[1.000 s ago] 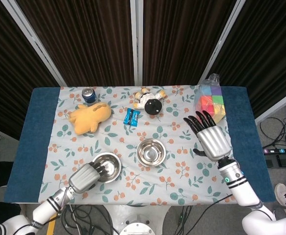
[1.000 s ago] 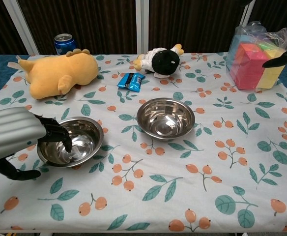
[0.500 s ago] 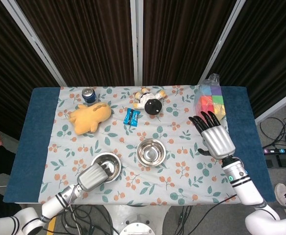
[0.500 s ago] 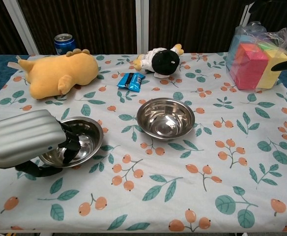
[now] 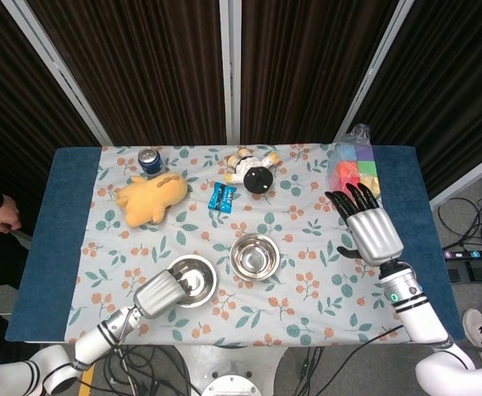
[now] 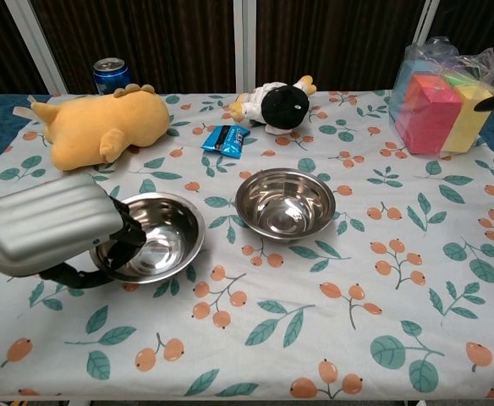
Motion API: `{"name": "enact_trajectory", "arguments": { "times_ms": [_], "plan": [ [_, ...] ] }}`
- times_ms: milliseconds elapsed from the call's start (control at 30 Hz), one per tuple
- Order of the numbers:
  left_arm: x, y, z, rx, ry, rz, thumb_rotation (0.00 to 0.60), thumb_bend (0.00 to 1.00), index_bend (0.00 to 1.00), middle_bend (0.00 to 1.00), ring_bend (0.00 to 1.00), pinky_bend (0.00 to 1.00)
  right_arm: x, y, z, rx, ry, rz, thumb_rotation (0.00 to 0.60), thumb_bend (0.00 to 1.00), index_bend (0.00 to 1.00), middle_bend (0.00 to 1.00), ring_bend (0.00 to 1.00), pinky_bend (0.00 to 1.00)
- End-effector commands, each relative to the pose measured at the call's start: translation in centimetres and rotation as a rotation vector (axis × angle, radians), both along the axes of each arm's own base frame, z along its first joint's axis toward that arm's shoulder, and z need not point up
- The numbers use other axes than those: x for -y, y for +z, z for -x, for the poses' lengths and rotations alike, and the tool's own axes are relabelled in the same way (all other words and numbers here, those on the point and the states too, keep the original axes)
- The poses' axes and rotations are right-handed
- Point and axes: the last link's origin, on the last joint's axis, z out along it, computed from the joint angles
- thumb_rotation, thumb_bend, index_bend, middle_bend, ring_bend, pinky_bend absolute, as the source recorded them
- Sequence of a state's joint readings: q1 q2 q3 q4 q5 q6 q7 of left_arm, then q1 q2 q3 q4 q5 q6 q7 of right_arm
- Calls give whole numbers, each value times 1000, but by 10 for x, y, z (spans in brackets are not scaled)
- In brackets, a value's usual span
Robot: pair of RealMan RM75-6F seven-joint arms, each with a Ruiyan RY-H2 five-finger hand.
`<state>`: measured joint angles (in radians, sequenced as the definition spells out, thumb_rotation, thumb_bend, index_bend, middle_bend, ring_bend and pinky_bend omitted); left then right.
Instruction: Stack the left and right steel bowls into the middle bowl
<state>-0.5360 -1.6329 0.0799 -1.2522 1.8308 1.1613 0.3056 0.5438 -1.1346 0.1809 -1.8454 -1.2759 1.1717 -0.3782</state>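
Note:
A steel bowl [image 5: 196, 279] [image 6: 161, 236] sits at the front left of the flowered cloth, tipped slightly. My left hand [image 5: 163, 291] [image 6: 54, 228] grips its near-left rim, with dark fingers curled inside the bowl. The middle steel bowl [image 5: 254, 256] [image 6: 285, 203] stands upright just to the right, a small gap apart. My right hand [image 5: 370, 227] hovers over the right side of the table with fingers spread, holding nothing. It is almost out of the chest view. No other steel bowl shows.
At the back lie a yellow plush [image 5: 150, 198], a blue can [image 5: 148, 158], a black-and-white plush [image 5: 253, 172] and a blue snack packet [image 5: 222, 196]. A bag of coloured blocks [image 5: 356, 169] stands back right. A person's hand [image 5: 7, 214] shows at the left edge.
My left hand has carried the left bowl to the right, closer to the middle bowl. My right hand has drifted right and a little nearer the table's edge.

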Motion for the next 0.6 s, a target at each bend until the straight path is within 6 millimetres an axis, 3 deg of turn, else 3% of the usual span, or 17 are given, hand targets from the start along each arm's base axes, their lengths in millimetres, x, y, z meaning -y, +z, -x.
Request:
{"name": "enact_trajectory", "arguments": {
  "times_ms": [33, 300, 600],
  "plan": [
    [-8, 6, -12, 32, -8, -21, 600, 336, 696, 695, 613, 738, 0, 7, -1, 21, 7, 23, 600, 0, 83, 146, 0, 0],
    [-26, 9, -49, 86, -55, -39, 600, 337, 698, 698, 619, 742, 1, 34, -4, 112, 23, 119, 600, 0, 83, 147, 0, 0],
    [-55, -21, -101, 127, -64, 0, 600, 337, 698, 698, 619, 742, -9, 71, 2, 136, 23, 204, 600, 1, 83, 153, 0, 0]
  ]
}}
